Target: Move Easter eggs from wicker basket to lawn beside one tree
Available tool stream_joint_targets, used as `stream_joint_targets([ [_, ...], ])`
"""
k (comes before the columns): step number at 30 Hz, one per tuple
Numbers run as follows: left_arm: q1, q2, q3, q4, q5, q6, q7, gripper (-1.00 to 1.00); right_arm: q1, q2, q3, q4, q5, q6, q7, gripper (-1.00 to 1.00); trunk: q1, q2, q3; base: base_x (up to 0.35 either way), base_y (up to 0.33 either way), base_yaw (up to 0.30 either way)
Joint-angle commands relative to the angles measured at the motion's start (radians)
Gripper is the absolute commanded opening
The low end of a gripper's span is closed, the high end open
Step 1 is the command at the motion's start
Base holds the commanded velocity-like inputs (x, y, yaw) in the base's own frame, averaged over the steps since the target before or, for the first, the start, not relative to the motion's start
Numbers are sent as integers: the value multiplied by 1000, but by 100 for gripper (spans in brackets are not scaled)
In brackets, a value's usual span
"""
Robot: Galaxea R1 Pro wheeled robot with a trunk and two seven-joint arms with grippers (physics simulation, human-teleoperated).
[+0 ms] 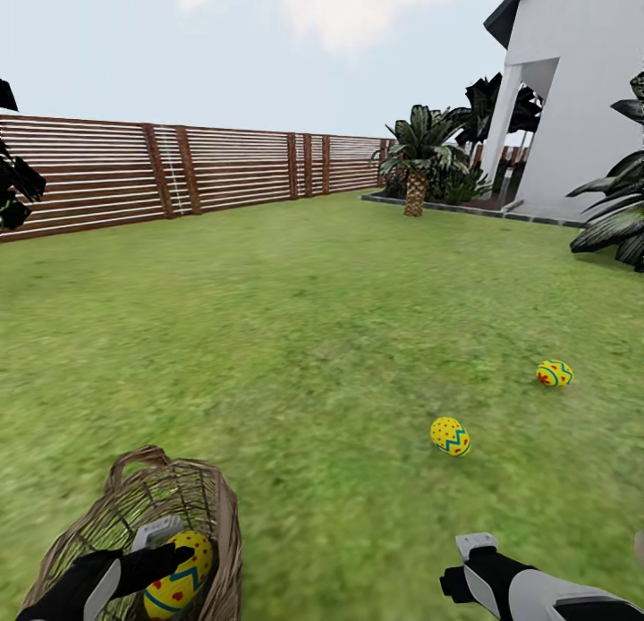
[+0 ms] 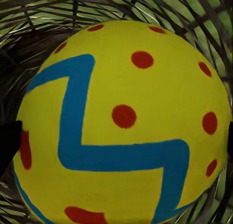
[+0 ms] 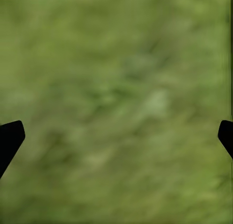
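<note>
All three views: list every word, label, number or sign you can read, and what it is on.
None. The eggs carry only painted zigzags and dots, no letters. The basket, fence and house bear no writing.

From my head view, the basket [image 1: 152, 523] sits on the lawn [image 1: 295, 317] at about seven o'clock, close in. One egg [image 1: 179, 578] lies inside it, and my left claw [image 1: 170, 554] reaches into the basket right at that egg. Two more eggs lie out on the grass, well apart from the basket: the nearer egg [image 1: 450, 436] at four o'clock, the farther egg [image 1: 555, 372] beyond it at three. My right claw [image 1: 465, 567] hangs over bare grass at five o'clock. A fence [image 1: 179, 169] runs behind, ten to twelve; a house [image 1: 572, 93] stands at one o'clock.
</note>
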Motion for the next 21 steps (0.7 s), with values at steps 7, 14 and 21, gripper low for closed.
stream_joint_targets([
  [7,0,-2,6,-1,5,9,-3,-100,-1,0,7,1,3,3,0,100,-13,22,24,0,0,0],
  [14,0,-5,6,0,5,9,-3,-100,-1,0,7,1,3,4,0,100,-40,71,46,-248,0,0],
  [21,0,-5,6,0,5,9,-3,-100,-1,0,7,1,3,4,0,100,-67,120,68,-18,0,0],
])
